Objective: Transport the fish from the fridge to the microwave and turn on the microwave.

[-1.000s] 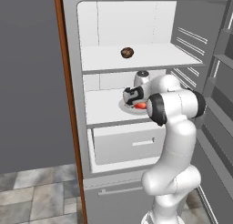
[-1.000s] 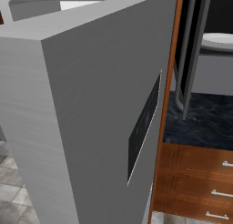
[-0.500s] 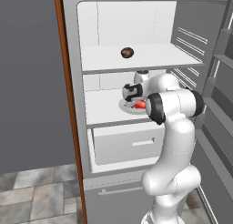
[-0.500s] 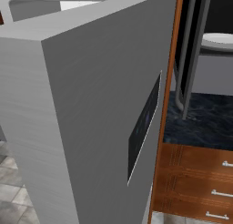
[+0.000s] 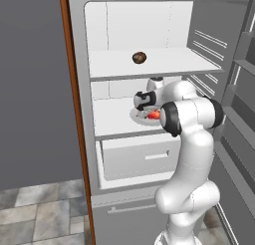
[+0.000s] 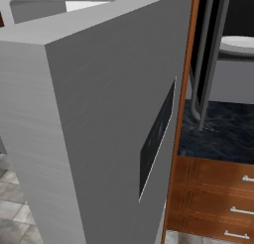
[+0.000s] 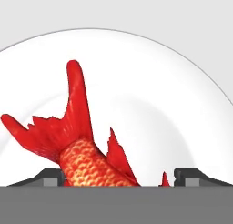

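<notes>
The gripper [image 7: 118,177] stands with its two finger tips spread apart, one on each side of the fish [image 7: 84,150]; whether they touch its body I cannot tell. The fish lies on a white plate [image 7: 150,82], its forked tail toward the plate's rim. The plate [image 5: 142,118] sits near the middle of the fridge [image 5: 99,154] middle shelf. A dark brown ball [image 5: 139,58] rests mid-shelf above; a drawer [image 5: 142,157] lies below.
</notes>
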### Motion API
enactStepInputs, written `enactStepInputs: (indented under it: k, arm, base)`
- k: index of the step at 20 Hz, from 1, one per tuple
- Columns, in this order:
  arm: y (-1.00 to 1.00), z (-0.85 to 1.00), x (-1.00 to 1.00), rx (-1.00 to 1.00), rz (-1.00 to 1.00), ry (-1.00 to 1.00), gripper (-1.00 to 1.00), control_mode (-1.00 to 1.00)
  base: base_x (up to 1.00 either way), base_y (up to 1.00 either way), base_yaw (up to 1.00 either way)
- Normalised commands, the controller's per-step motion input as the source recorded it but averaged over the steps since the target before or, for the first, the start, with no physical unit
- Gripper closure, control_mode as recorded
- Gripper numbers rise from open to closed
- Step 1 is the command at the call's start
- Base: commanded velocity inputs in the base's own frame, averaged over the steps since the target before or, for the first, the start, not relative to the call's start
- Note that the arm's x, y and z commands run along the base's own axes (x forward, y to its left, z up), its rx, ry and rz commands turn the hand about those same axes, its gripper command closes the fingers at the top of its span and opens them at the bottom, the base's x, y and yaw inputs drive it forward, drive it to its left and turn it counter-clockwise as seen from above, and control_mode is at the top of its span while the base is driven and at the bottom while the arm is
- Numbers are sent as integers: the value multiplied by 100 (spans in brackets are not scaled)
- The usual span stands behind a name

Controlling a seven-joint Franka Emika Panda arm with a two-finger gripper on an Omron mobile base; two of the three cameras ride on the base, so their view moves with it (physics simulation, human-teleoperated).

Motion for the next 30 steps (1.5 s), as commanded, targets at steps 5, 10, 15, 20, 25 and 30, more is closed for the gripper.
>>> enactStepInputs:
  k: [5,10,15,20,25,30]
  arm:
    - [0,-14,-17,0,4,0,100,-100]
    - [0,6,-4,0,3,-2,100,-100]
    - [0,4,-17,0,2,1,100,-100]
    - [0,4,-14,0,2,0,100,-100]
    - [0,6,-5,0,3,0,100,-100]
    - [0,1,-10,0,4,0,100,-100]
  base:
    - [0,0,0]
    - [0,0,0]
    - [0,0,0]
    - [0,0,0]
    - [0,0,0]
    - [0,0,0]
